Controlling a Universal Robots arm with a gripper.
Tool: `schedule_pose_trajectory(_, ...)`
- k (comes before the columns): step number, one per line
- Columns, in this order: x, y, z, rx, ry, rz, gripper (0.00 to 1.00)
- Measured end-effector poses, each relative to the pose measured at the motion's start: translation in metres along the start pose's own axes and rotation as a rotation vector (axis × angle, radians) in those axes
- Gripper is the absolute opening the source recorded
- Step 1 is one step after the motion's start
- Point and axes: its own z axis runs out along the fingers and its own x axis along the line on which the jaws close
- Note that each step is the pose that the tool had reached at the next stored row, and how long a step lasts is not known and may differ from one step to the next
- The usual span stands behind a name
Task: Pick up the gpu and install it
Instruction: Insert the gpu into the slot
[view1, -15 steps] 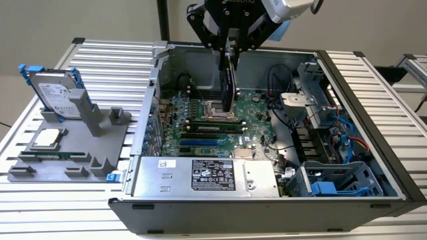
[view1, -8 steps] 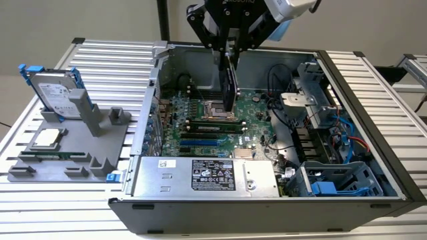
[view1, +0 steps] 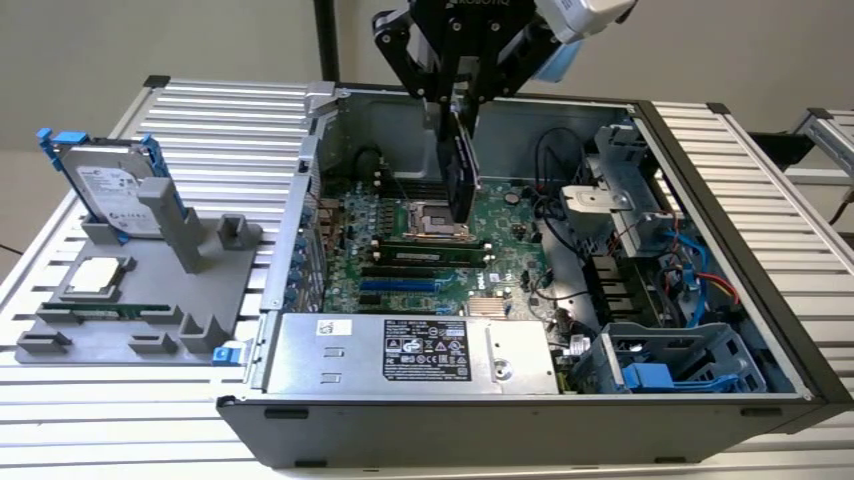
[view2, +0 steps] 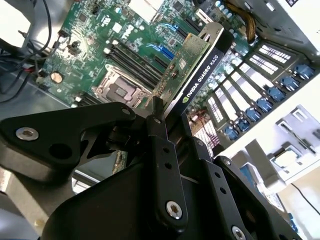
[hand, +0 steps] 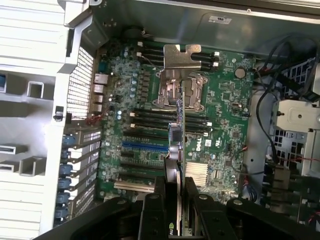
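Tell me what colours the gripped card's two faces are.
The gpu is green on one face, black on the other; second wrist view.

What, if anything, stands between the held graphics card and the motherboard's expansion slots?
Nothing visible. The gripper holds the thin green-and-black gpu card in open air above the green motherboard; the black cables lie aside, toward the exterior view's right.

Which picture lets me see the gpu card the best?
The second wrist view: the gpu shows its green face and black side, clamped in the gripper. The exterior view shows it as a dark upright sliver under the gripper, above the motherboard. The first wrist view sees it edge-on, thin.
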Motion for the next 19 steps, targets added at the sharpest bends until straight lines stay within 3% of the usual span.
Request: schedule_pose_trajectory(19,0.0,0.0,0.0,-0.0024,0.0058,-0.123,0.0)
